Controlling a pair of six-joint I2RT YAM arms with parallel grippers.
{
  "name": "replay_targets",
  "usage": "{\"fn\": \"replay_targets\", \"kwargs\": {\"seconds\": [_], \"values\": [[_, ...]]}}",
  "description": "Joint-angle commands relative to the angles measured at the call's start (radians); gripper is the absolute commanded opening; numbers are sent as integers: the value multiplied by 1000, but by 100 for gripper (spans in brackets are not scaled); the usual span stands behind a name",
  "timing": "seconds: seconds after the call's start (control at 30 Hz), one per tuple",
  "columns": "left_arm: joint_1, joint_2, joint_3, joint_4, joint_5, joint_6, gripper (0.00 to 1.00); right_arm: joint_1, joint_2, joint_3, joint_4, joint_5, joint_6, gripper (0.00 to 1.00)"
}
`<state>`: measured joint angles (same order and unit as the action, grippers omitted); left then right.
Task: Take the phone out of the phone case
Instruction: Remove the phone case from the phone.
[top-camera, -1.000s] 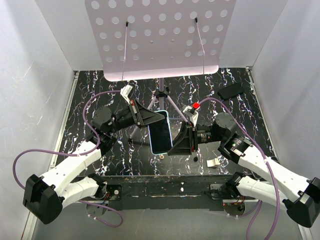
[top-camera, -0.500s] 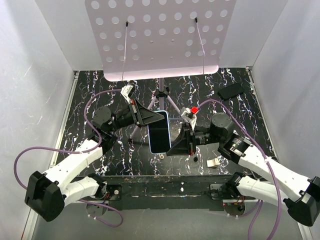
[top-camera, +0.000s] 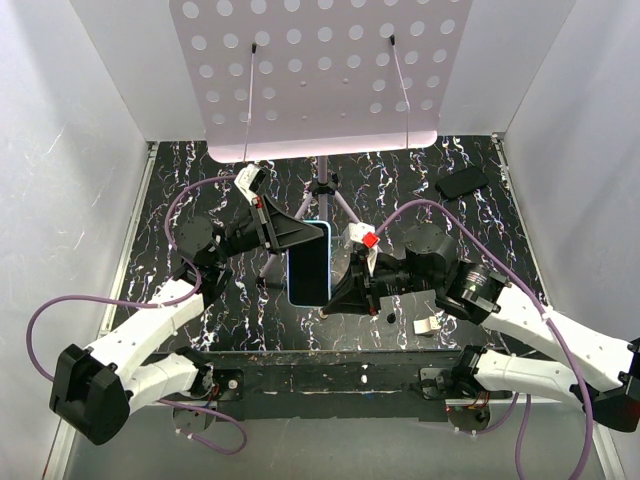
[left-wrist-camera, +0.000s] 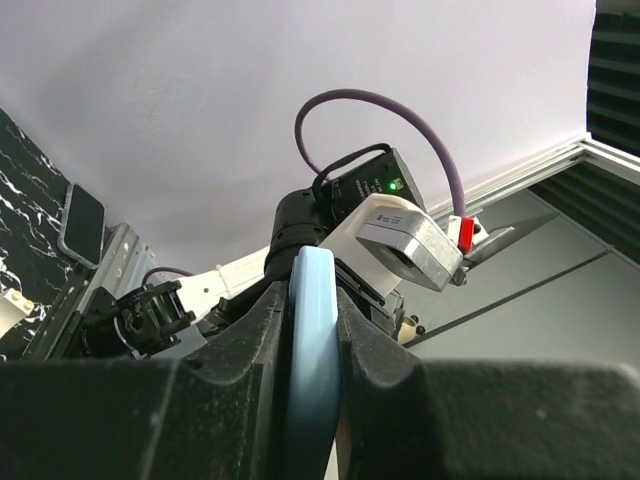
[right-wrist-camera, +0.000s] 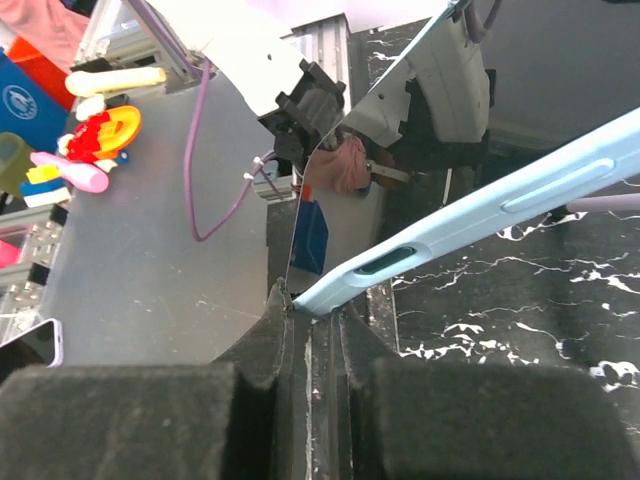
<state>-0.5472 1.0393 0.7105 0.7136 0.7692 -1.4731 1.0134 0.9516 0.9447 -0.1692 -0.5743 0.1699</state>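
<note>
The phone (top-camera: 309, 272), dark screen up, sits inside the light blue phone case (top-camera: 290, 285) and is held in the air above the table's middle. My left gripper (top-camera: 318, 236) is shut on the case's far right corner. In the left wrist view the blue case edge (left-wrist-camera: 312, 330) is pinched between the left gripper's (left-wrist-camera: 312, 300) jaws. My right gripper (top-camera: 333, 300) is at the near right corner. In the right wrist view the right gripper (right-wrist-camera: 312, 318) has its jaws together, and the corner of the case (right-wrist-camera: 480, 205) rests on their tips. The glossy screen (right-wrist-camera: 180, 260) mirrors the room.
Another black slab (top-camera: 461, 182) lies at the back right of the marbled table and a different one, at the front right, shows in the left wrist view (left-wrist-camera: 82, 222). A small white piece (top-camera: 428, 325) lies near the right arm. A tripod stand (top-camera: 322, 190) carries a perforated white board (top-camera: 310, 70) behind the phone.
The phone and case have shifted left and a little nearer. My right gripper has followed leftward to the near right corner. My left gripper has moved slightly left, still holding.
</note>
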Motion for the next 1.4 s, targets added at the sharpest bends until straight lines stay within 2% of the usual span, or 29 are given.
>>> {"fn": "replay_targets", "kwargs": {"seconds": [0.0,0.27,0.37,0.5,0.53,0.6,0.67,0.7,0.8,0.97,1.17,1.37], "values": [[-28,-2,-17,-39,-13,-177,0,-10,24,75,83,261,-218,1],[-28,8,-32,-6,-13,-204,0,20,21,81,96,415,-247,1],[-28,5,-40,16,-30,-199,0,24,18,75,114,496,-199,1],[-28,-8,-59,87,-91,-169,0,24,7,66,-4,749,18,1],[-28,-27,-60,83,-119,-138,0,16,4,71,-68,784,111,8],[-28,-54,-69,47,-163,-89,0,-5,4,92,-235,753,234,22],[-26,-61,-83,34,-200,-67,0,-19,-14,91,-309,650,330,40],[-26,-58,-91,44,-215,-73,0,-24,-34,71,-306,592,376,41],[-25,-56,-126,83,-263,-90,0,-42,-105,11,-216,374,521,41],[-25,-111,-129,9,-346,-3,0,-44,-206,-56,-8,248,735,41],[-25,-174,-138,-55,-430,54,0,-42,-160,-98,195,166,853,36],[-25,-145,-144,0,-423,27,0,-42,-143,-100,206,217,844,36]]}}
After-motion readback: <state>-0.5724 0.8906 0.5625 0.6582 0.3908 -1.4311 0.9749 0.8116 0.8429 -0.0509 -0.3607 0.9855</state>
